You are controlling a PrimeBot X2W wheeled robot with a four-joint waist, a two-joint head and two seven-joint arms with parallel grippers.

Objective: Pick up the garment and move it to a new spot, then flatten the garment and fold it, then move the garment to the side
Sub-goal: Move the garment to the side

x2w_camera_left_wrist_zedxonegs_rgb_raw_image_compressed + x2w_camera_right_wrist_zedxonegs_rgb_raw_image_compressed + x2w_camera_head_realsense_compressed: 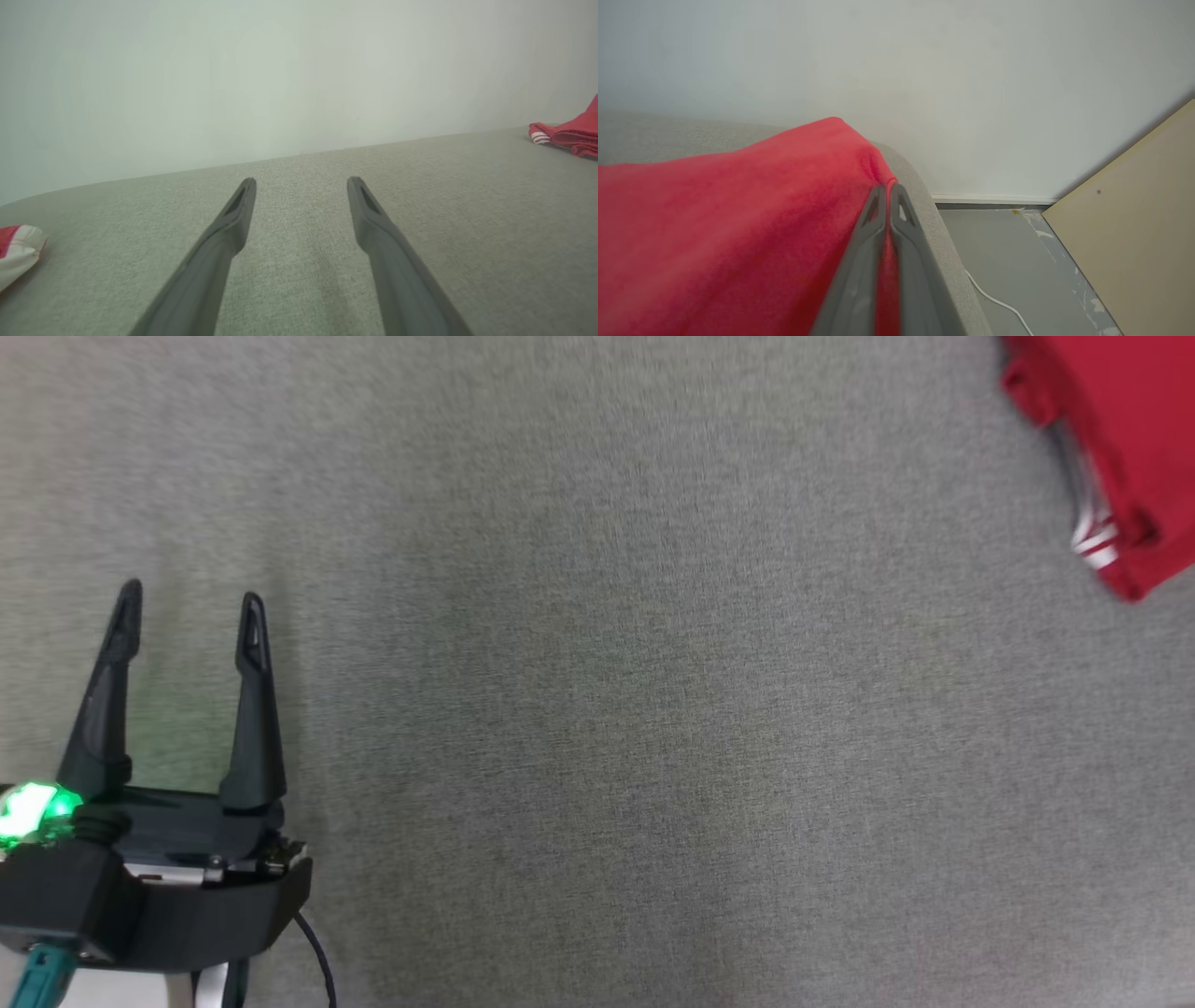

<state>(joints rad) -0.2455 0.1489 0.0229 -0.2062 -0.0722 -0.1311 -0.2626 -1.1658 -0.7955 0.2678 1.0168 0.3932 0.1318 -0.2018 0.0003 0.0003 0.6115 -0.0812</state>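
The garment (1125, 448) is red cloth with white stripes, lying bunched at the top right corner of the grey surface in the head view. In the left wrist view the garment (567, 134) lies far off at the right edge. In the right wrist view my right gripper (888, 189) is shut on an edge of the garment (738, 224), which spreads to the left of the fingers near the surface's rim. My left gripper (189, 600) moves above the surface at the lower left, open, with nothing between its fingers, far from the garment. From its own wrist camera the left gripper (301, 182) is over bare grey fabric.
The grey fabric surface (597, 709) spans the whole head view. A red-and-white piece of cloth (16, 249) lies at the left edge of the left wrist view. Beyond the surface's rim are a grey floor (1008, 252), a white cable (994, 298), a beige board (1134, 233) and a pale wall.
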